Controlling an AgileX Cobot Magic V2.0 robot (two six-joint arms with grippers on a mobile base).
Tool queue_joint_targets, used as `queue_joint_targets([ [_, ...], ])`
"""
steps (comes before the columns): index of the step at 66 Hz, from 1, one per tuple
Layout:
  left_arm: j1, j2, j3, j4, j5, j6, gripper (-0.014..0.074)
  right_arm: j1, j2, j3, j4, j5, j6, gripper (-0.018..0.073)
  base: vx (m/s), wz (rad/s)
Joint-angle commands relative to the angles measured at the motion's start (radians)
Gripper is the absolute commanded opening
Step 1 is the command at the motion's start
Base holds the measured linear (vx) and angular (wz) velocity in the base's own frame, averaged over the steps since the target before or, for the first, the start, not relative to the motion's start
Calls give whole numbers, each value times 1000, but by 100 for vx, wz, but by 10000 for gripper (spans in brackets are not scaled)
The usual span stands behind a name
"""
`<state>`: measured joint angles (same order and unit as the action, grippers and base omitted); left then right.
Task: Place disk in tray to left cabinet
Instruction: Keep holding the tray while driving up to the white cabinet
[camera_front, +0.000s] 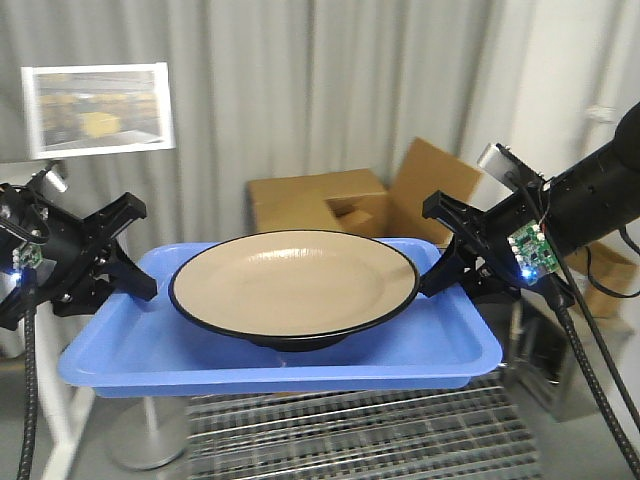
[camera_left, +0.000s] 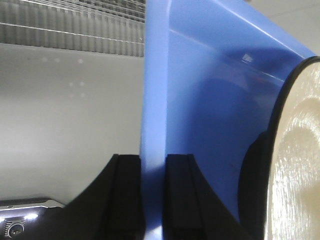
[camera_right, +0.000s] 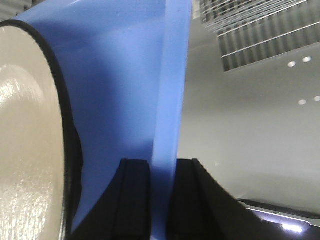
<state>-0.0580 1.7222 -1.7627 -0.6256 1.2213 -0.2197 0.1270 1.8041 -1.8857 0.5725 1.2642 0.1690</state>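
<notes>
The blue tray (camera_front: 130, 350) hangs level in the air between my two arms. The tan disk (camera_front: 295, 280) with its black rim lies flat in the middle of it. My left gripper (camera_front: 135, 272) is shut on the tray's left lip, my right gripper (camera_front: 445, 265) on its right lip. In the left wrist view the black fingers of the left gripper (camera_left: 154, 165) pinch the lip of the tray (camera_left: 200, 100), with the disk (camera_left: 297, 160) at the right edge. The right wrist view mirrors this: right gripper (camera_right: 163, 167), tray (camera_right: 120, 75), disk (camera_right: 27, 140). The cabinet is out of view.
Brown cardboard boxes (camera_front: 320, 200) stand behind the tray in front of a grey curtain (camera_front: 300, 90). A metal wire grille (camera_front: 350, 430) lies below the tray. A white post on a round foot (camera_front: 150, 440) stands at the lower left.
</notes>
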Motion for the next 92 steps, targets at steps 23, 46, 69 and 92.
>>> queue_joint_targets([
  [23,-29,-55,-36,-195,-26,-17,0,23,-56,-36,191,4,1,-4,19,-70],
  [46,-29,-55,-36,-195,-26,-17,0,23,-56,-36,191,4,1,-4,18,-69],
  [69,-29,-55,-36,-195,-26,-17,0,23,-56,-36,189,8,1,-4,18,-68],
  [92,-29,-55,-36,-196,-26,-17,0,23,-56,-36,190,8,1,-4,16,-59],
])
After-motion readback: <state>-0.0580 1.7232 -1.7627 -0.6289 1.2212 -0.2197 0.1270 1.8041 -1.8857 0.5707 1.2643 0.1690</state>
